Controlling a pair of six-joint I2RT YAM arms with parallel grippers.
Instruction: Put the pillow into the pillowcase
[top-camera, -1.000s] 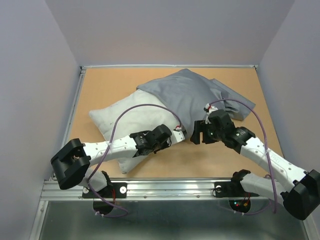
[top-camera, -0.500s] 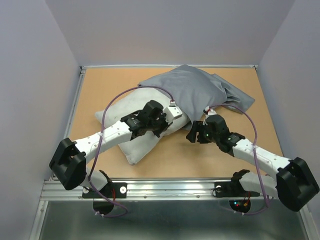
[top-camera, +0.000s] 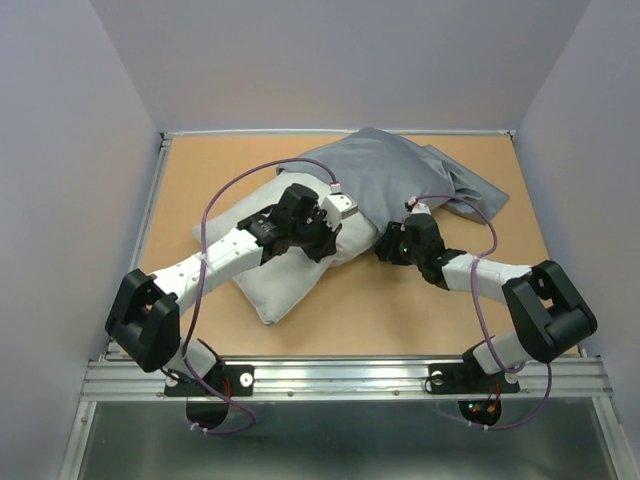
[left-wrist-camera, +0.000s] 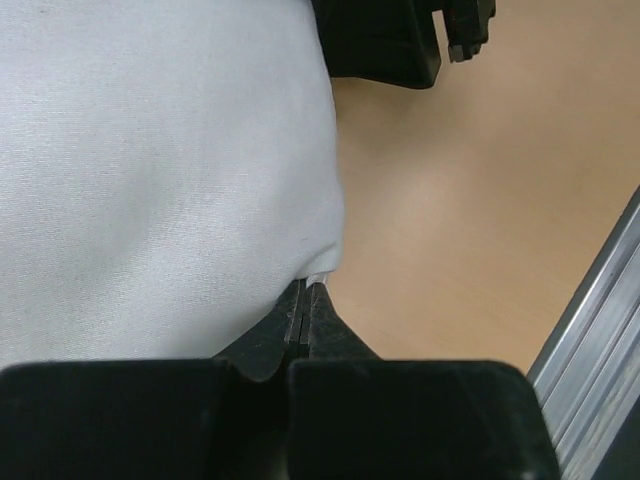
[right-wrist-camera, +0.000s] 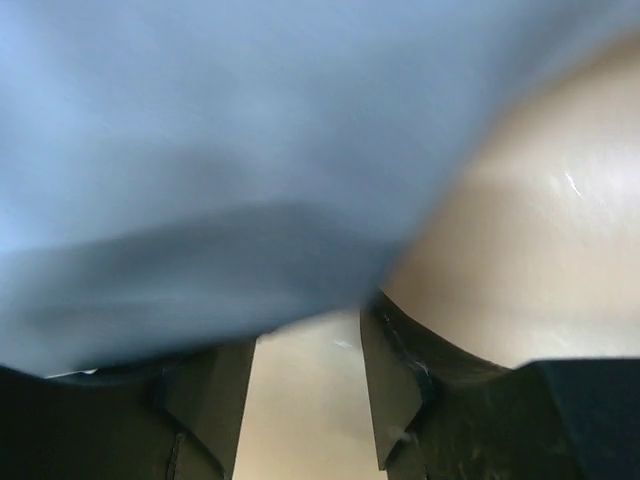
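Off-white pillow (top-camera: 275, 285), nearly plain (a faint dark speck or two up close). Blue-grey pillowcase (top-camera: 390, 175), darker, unpatterned. Flat tan-orange table (top-camera: 200, 170). White left arm (top-camera: 195, 268) and right arm (top-camera: 480, 272) with black joints; purple cables (top-camera: 204, 228). Pale lilac walls (top-camera: 340, 60); silver rail (top-camera: 340, 375).

- Robot test cell, lab-type.
- Plain pale walls (top-camera: 60, 150) enclose left gripper (top-camera: 347, 232) and right gripper (top-camera: 388, 246) on three sides.
- Bare tan board (top-camera: 400, 310) beneath both; aluminium rail (top-camera: 340, 372) behind them.
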